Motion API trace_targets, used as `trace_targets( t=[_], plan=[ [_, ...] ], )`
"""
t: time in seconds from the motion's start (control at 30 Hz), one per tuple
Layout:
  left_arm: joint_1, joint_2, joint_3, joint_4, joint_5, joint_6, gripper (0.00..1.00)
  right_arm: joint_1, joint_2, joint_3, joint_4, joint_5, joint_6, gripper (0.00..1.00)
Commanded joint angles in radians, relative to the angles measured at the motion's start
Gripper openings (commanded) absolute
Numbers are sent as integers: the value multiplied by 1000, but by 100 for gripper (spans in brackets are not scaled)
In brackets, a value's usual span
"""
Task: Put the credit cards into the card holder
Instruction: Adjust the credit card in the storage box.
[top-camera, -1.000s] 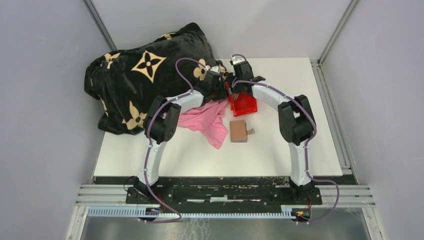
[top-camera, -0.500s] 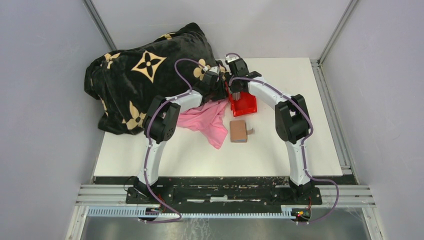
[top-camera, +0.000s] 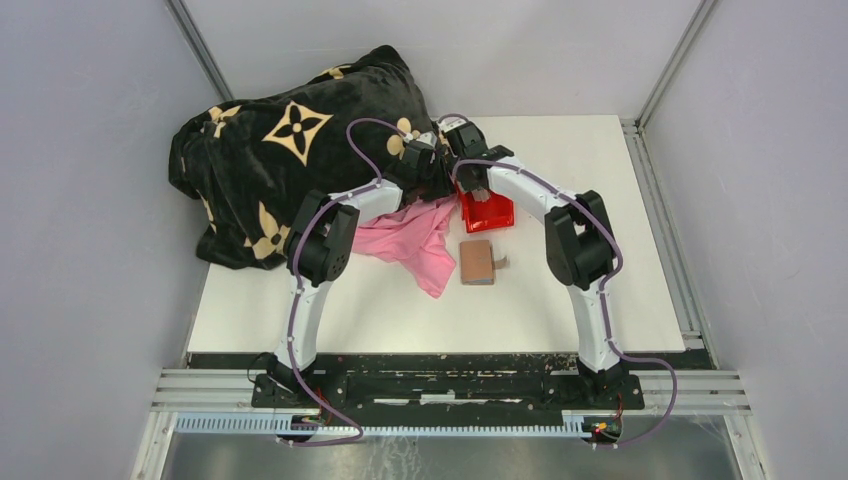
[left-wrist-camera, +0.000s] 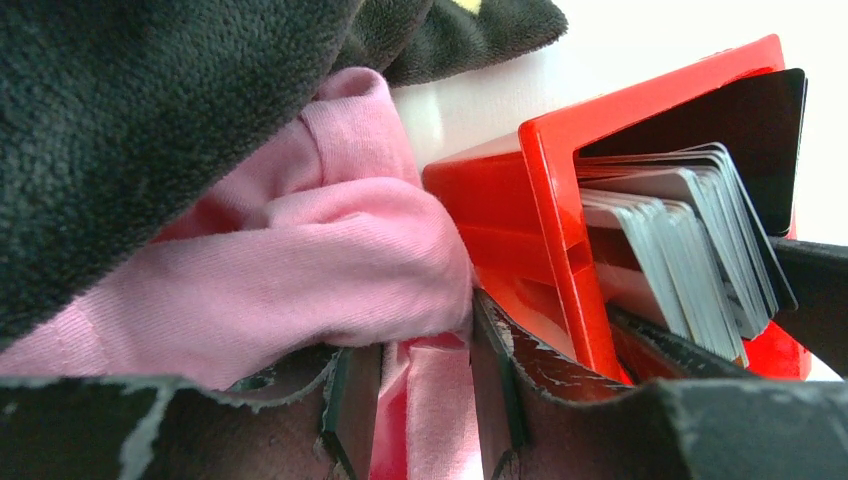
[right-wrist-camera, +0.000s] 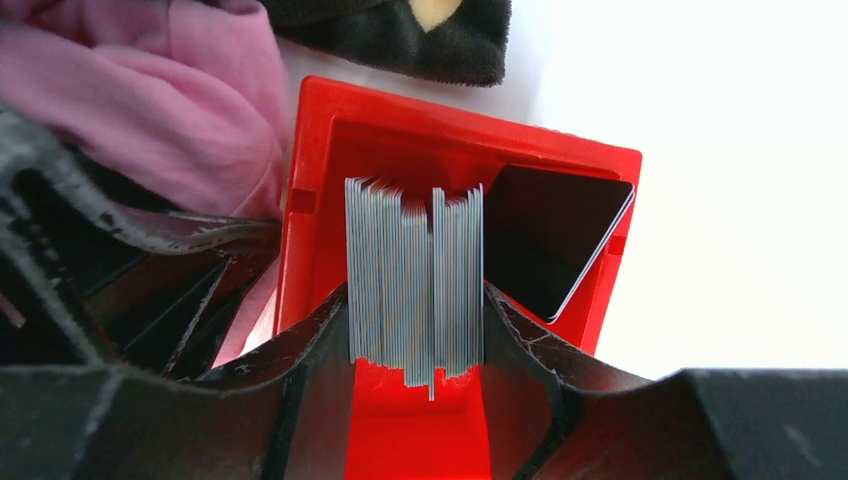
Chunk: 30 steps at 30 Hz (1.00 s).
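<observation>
A red bin (top-camera: 490, 213) (right-wrist-camera: 400, 115) holds a stack of grey credit cards (right-wrist-camera: 415, 250) (left-wrist-camera: 690, 250) standing on edge, with one dark card (right-wrist-camera: 545, 235) (left-wrist-camera: 735, 130) leaning against its far wall. My right gripper (right-wrist-camera: 417, 300) (top-camera: 472, 188) reaches into the bin, its fingers pressed against both sides of the stack. My left gripper (left-wrist-camera: 425, 400) (top-camera: 447, 178) has a fold of pink cloth between its fingers, beside the bin's left wall. The brown card holder (top-camera: 478, 262) lies closed on the table, nearer than the bin.
A pink cloth (top-camera: 420, 240) lies left of the bin and the card holder. A large black blanket with tan flowers (top-camera: 280, 150) is heaped at the back left, its edge close behind the bin. White tabletop (top-camera: 600, 200) lies to the right.
My right arm has shifted slightly left, and its fingers have narrowed onto the card stack. The left arm and the card holder have stayed put.
</observation>
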Motion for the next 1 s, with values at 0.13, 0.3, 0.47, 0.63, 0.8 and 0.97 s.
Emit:
trace_targets(
  t=[0.13,0.3,0.47,0.63,0.8,0.97],
  plan=[
    [21,3,34,37,35,-25,44,53,30,61,-29,148,-82,32],
    [29,10,36,48,46,-26,45,60,48,67,-20,194,-84,30],
    [33,11,30,54,51,-27,45,60,50,52,-11,197,-64,34],
    [37,6,21,58,56,-28,45,62,28,54,-5,184,-40,48],
    [37,12,28,64,65,-43,45,66,21,85,-40,187,-43,56],
    [37,15,36,60,62,-45,45,70,-6,69,-33,178,-26,62]
  ],
)
